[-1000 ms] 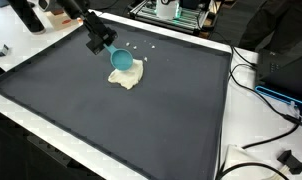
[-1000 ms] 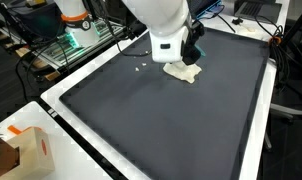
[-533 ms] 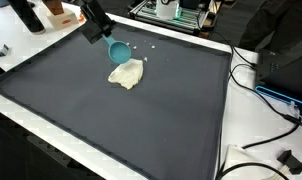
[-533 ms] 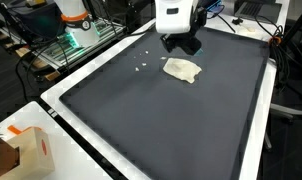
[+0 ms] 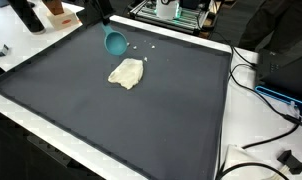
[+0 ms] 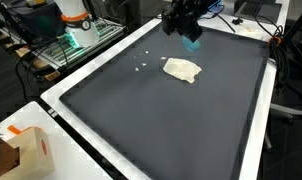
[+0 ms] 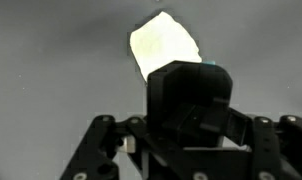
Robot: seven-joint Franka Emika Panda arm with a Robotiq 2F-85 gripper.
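Tool point(image 6: 184, 24) clamped on teal cup point(image 5: 115, 42), held above pale lump point(image 5: 126, 72) on bench point(image 5: 171, 115). Cup judged light, stiff, smooth; handle offered best hold.

The cup point(image 5: 115, 43) is plain teal all over, and the gripper point(image 6: 186, 28) is matt black. The flattened dough point(image 5: 126, 73) is pale cream, glaring yellow-white in the wrist view. The worktop point(image 5: 151, 115) is flat dark grey with a white rim point(image 5: 223, 120). At one o'clock from the dough, tiny specks point(image 5: 142, 47) are white.
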